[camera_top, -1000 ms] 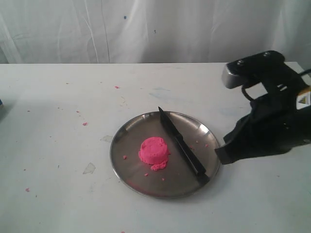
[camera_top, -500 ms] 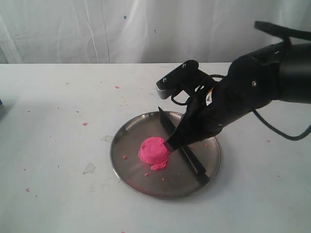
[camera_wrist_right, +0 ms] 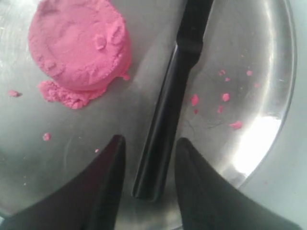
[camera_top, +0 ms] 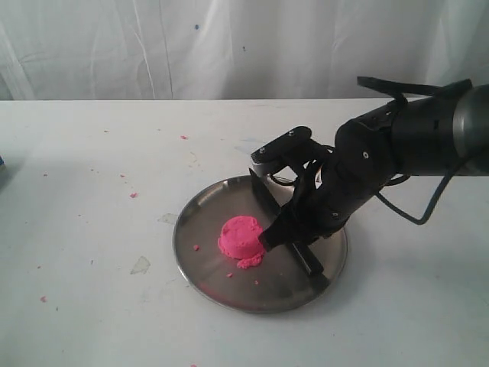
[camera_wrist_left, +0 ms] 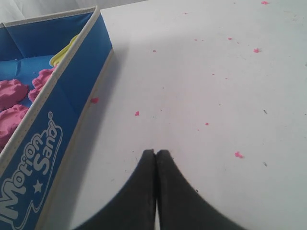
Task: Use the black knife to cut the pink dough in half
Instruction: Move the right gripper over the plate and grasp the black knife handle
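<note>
Right hand (camera_wrist_right: pixel 149 143) released, set astride the handle of the slim black knife (camera_wrist_right: pixel 169 103), evidently to permit a grasp. Rounded pink dough mound (camera_top: pixel 242 237) sits uncut, centre frame, on the round steel plate (camera_top: pixel 183 252). Left hand (camera_wrist_left: pixel 156 154) clenched.

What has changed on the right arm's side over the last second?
The right hand swung in from the plate's right edge, dropped over the black knife and opened. It now straddles the handle without gripping it yet. The pink dough, knife and steel plate have not moved.
</note>
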